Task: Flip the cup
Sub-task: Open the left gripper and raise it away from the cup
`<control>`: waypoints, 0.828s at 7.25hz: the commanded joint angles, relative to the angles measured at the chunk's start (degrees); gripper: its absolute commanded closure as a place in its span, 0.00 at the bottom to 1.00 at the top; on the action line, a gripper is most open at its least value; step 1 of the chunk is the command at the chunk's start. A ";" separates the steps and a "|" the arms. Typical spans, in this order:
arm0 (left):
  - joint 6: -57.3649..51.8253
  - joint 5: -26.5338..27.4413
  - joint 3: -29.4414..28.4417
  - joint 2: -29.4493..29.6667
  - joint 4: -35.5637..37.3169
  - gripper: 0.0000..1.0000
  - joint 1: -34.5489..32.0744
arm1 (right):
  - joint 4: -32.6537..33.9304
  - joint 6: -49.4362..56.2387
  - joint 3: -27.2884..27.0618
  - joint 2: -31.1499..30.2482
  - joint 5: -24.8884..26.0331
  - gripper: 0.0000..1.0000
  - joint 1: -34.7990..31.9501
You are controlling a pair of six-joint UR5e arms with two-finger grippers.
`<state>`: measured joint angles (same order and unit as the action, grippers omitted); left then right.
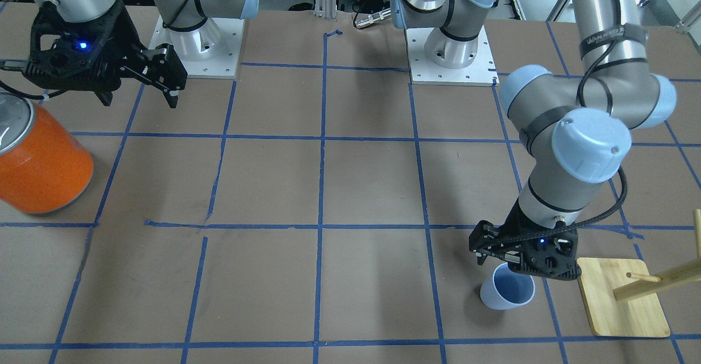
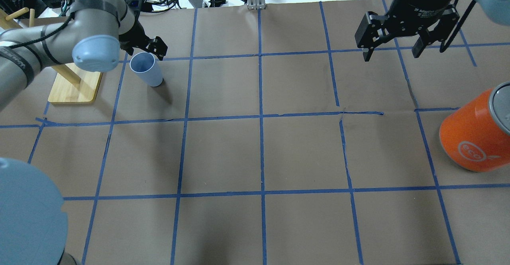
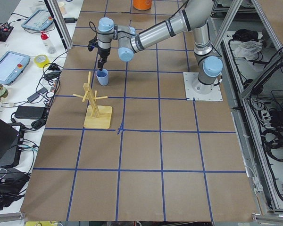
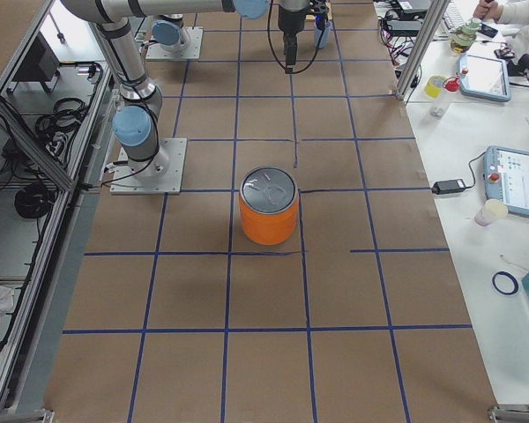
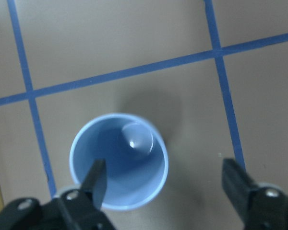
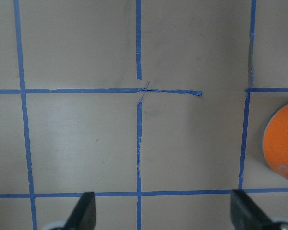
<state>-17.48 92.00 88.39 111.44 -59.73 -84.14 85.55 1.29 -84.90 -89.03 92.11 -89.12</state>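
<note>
The pale blue cup (image 1: 506, 294) stands upright, open end up, on the brown table; it also shows in the overhead view (image 2: 146, 69), the left side view (image 3: 102, 77) and the left wrist view (image 5: 119, 160). My left gripper (image 1: 512, 265) hangs just above it, open and empty. In the left wrist view the gripper (image 5: 163, 172) has one finger (image 5: 97, 179) over the cup's rim and the other finger (image 5: 235, 179) well off to the cup's side. My right gripper (image 2: 391, 53) is open and empty, high above the table's other half, far from the cup.
A large orange can (image 2: 476, 137) with a silver top stands on the robot's right side, also at the edge of the right wrist view (image 6: 283, 148). A wooden peg rack on a bamboo base (image 1: 621, 298) stands close beside the cup. Blue tape lines grid the table.
</note>
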 commanded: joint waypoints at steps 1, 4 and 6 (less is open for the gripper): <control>0.17 0.37 -5.67 -8.13 -17.56 0.00 -0.23 | -0.03 0.03 0.00 0.00 0.09 0.00 0.00; 0.25 0.55 -5.78 -17.12 -28.85 0.00 -0.23 | -0.03 -0.06 0.00 0.00 0.09 0.00 0.00; 0.25 0.55 -4.11 -19.50 -30.00 0.00 -0.23 | -0.30 -0.06 0.00 0.00 0.09 0.00 0.00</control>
<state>-17.23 92.50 83.49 93.47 -88.63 -84.37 85.38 1.24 -84.90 -89.03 92.20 -89.12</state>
